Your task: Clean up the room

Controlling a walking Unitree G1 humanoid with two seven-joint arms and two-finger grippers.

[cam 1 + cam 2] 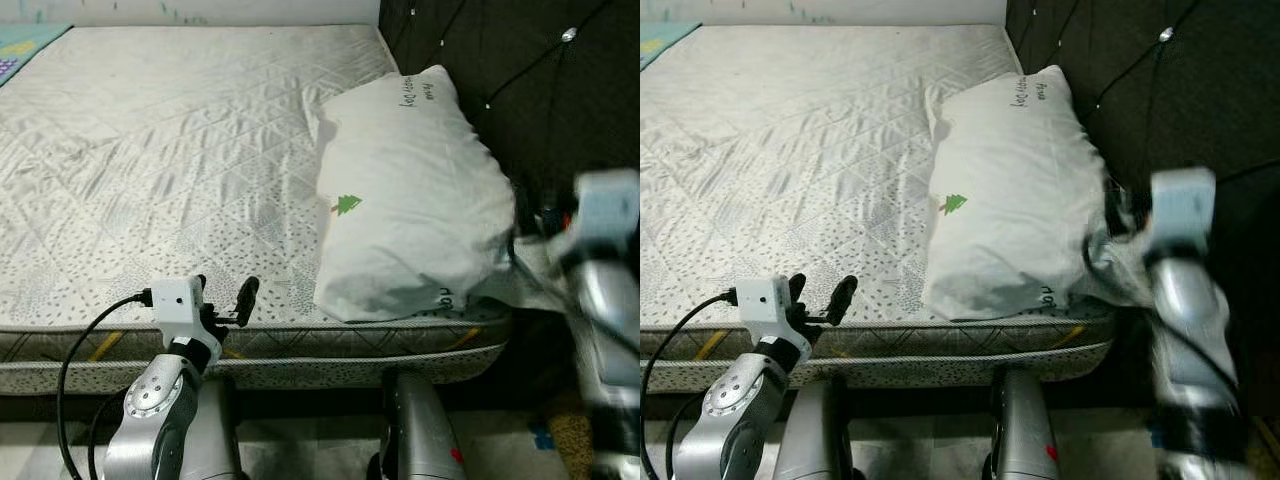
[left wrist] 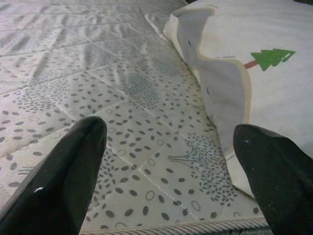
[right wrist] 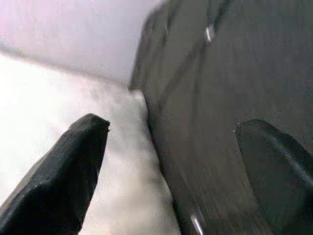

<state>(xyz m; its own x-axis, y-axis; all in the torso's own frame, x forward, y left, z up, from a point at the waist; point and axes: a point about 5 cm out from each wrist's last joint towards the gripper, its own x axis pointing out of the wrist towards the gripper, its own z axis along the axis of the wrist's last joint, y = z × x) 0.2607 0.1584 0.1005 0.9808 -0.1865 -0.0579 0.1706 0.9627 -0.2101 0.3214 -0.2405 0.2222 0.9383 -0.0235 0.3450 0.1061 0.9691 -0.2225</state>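
Note:
A white pillow with a small green tree print lies on the right side of the quilted mattress, against the dark headboard. My left gripper hovers open just above the mattress's front edge, to the left of the pillow. Its fingers have only mattress between them, and the pillow lies just beyond. My right gripper is raised and blurred at the pillow's right end, between pillow and headboard. It is open, with nothing held.
A crumpled pale fabric sticks out at the pillow's near right corner. A colourful mat shows at the far left past the bed. My silver legs stand on the floor against the bed's front edge.

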